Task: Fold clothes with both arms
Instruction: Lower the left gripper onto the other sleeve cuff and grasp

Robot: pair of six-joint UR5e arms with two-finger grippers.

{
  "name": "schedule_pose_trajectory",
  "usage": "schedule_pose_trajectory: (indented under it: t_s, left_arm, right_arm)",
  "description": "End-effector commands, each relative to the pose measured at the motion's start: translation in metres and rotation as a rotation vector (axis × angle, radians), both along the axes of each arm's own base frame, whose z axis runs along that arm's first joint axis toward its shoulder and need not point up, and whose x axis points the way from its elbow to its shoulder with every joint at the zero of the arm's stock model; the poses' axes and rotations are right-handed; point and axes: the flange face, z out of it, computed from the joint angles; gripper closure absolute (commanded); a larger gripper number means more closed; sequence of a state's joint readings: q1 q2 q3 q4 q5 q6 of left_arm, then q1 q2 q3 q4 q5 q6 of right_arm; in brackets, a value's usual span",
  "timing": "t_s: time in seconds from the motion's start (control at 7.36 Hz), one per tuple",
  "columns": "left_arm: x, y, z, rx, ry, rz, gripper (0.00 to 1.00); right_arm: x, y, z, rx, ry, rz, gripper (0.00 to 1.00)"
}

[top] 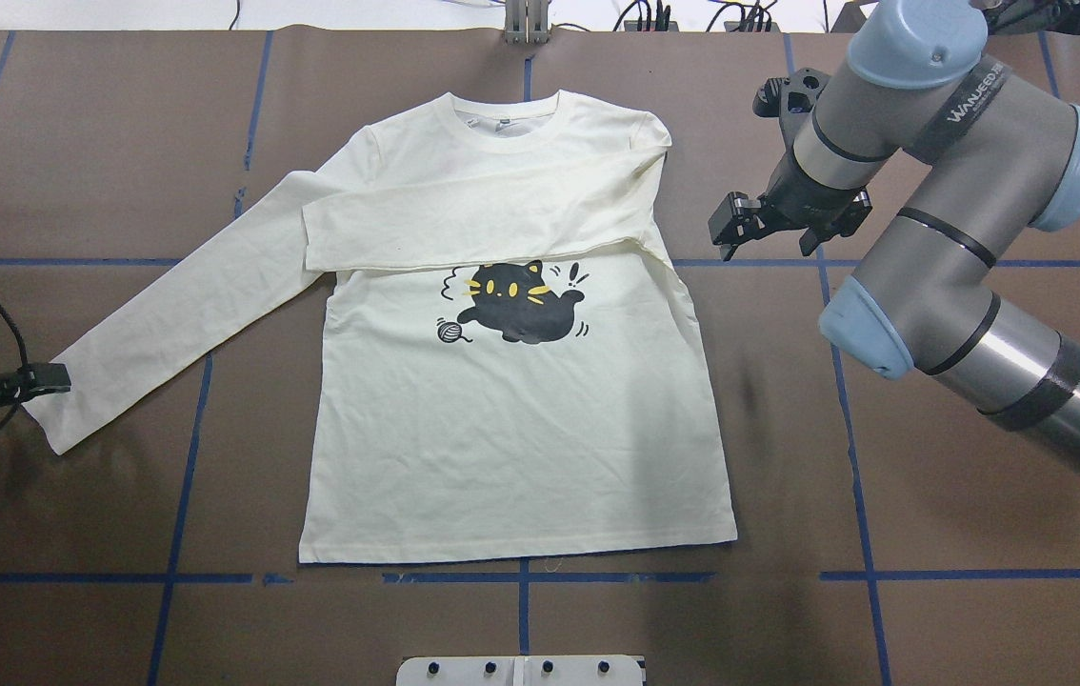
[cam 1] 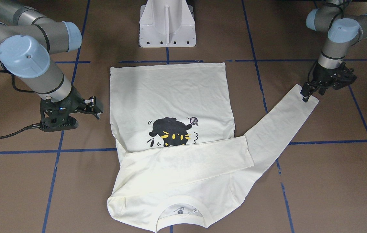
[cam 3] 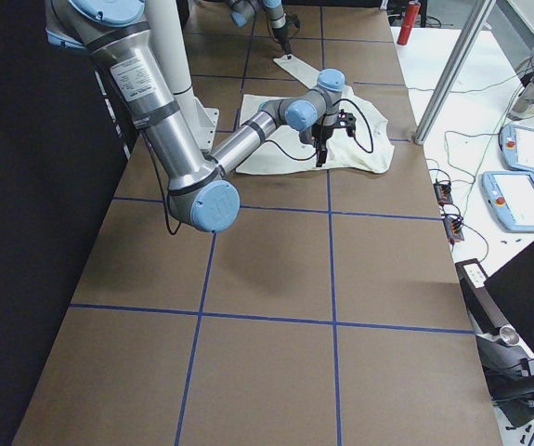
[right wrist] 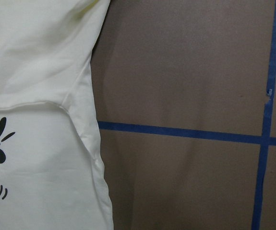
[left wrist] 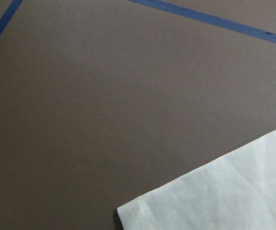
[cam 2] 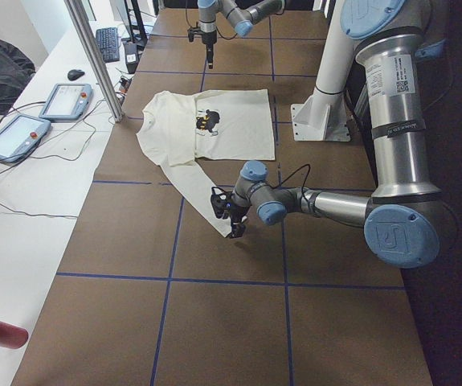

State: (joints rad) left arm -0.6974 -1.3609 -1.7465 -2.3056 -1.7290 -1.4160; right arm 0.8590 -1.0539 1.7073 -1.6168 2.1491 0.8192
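Overhead exterior: second sleeve (top: 178, 314) awaited folding. Left gripper (top: 50, 378) was at cuff (top: 59, 419), grip untellable; right gripper (top: 773, 229) gaped, empty. Likely next: carry cuff across.

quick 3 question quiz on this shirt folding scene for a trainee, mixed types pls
1. True or false: the shirt lies with its cat print facing up.
2. Which sleeve is folded across the chest? A: the one on the robot's left. B: the one on the robot's right. C: both.
3. Fill in: the ___ tool is at the cuff of the stretched-out sleeve.
Key: 1 true. 2 B. 3 left tool.
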Motion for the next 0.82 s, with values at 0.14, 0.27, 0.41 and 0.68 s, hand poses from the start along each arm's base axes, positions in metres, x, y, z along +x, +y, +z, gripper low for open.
schedule_pose_trajectory:
  t_s: [0.14, 0.27, 0.41, 0.68]
  left_arm:
    - [0.0016, 0.0005, -0.0012, -0.002, 0.005, 0.001, 0.16]
    - [0.0021, 0.0009, -0.0012, -0.016, 0.012, -0.015, 0.24]
    - [0.0044, 0.0026, -0.0012, -0.017, 0.013, -0.011, 0.26]
    - [0.0056, 0.0034, -0.0012, -0.018, 0.013, -0.009, 0.35]
  right_arm:
    - [0.0001, 0.0001, -0.0017, 0.000, -0.002, 0.002, 0.00]
    - [0.0001, 0.0001, -0.0017, 0.000, -0.002, 0.002, 0.00]
    - [0.0001, 0.0001, -0.0017, 0.000, -0.002, 0.002, 0.00]
    - [-0.0001, -0.0001, -0.0027, -0.001, -0.003, 0.004, 0.00]
